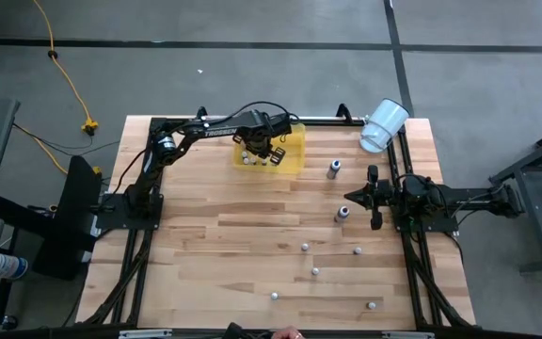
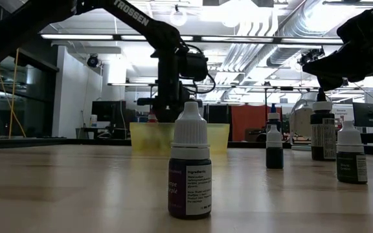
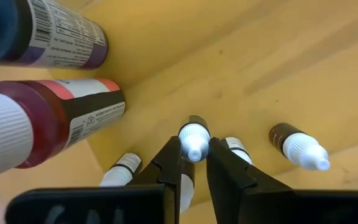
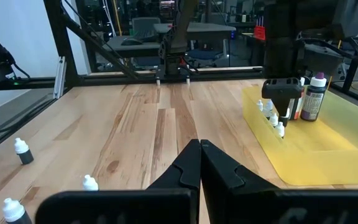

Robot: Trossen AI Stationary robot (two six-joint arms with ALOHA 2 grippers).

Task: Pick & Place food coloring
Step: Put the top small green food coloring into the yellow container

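Reaching over the far edge of the wooden table, the left gripper hangs inside the yellow tray; its two dark fingers are clamped on the white cap of a small food coloring bottle, which stands upright between them above the tray floor; the right wrist view shows the same gripper low over the tray's far end with white-capped bottles just beside it. Other bottles share the tray: a red-bodied one and a dark one with a purple label lie close to the camera, and a brown-bodied one sits a little apart on the yellow floor. Out on the bare wood, more bottles stand scattered; two dark ones are between the tray and the right arm, and several tiny pale ones dot the near half of the table; the low view shows a dark bottle with a white cap upright close to the camera. A white cup lies tipped at the far right corner. The right gripper waits at the right side of the table, fingers pressed together and holding nothing.
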